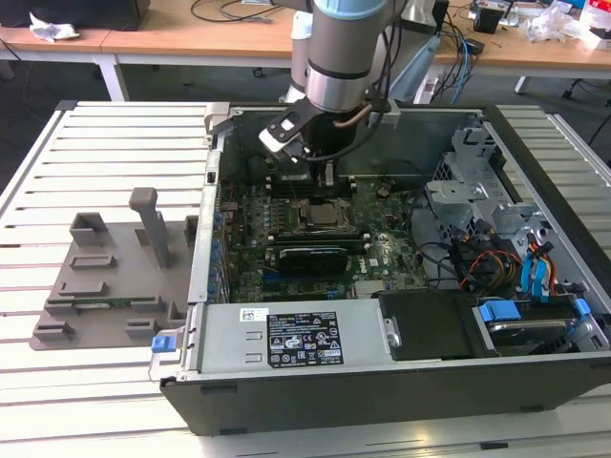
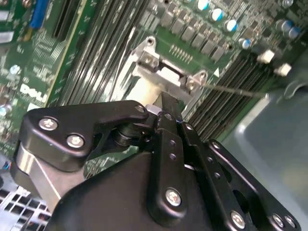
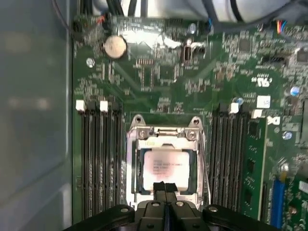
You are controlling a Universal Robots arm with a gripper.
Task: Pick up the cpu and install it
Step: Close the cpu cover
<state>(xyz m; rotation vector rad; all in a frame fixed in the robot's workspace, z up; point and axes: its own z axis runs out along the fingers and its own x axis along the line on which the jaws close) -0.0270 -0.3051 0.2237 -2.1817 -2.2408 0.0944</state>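
The cpu (image 3: 166,167) lies flat inside the metal socket frame (image 3: 165,133) on the green motherboard (image 3: 163,77), its silver top facing up, so it appears already seated for installation. The pincer (image 3: 165,188) hovers directly over the chip's near edge in the first wrist view, its two black fingertips pressed together with nothing between them; this closed, empty posture suits pressing or checking rather than carrying. In the exterior view the arm (image 1: 339,57) reaches down into an open computer case (image 1: 401,382) lying on a slatted white table (image 1: 115,143). A grey fixture block (image 1: 115,277) sits beside the case, towards the exterior view's left. Wooden desks (image 1: 191,38) with cables stand behind.
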